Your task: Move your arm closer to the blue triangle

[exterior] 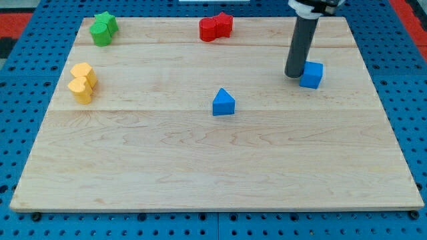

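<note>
The blue triangle [223,103] lies near the middle of the wooden board [213,173]. My tip [294,75] is at the view's upper right, well to the right of the triangle and a little above it. The tip stands right against the left side of a blue cube [311,75]. The dark rod rises from the tip to the view's top edge.
Two red blocks [215,28] sit together at the top centre. Two green blocks [103,29] sit at the top left. Two yellow blocks [82,83] sit at the left edge. The board rests on a blue pegboard surface [27,100].
</note>
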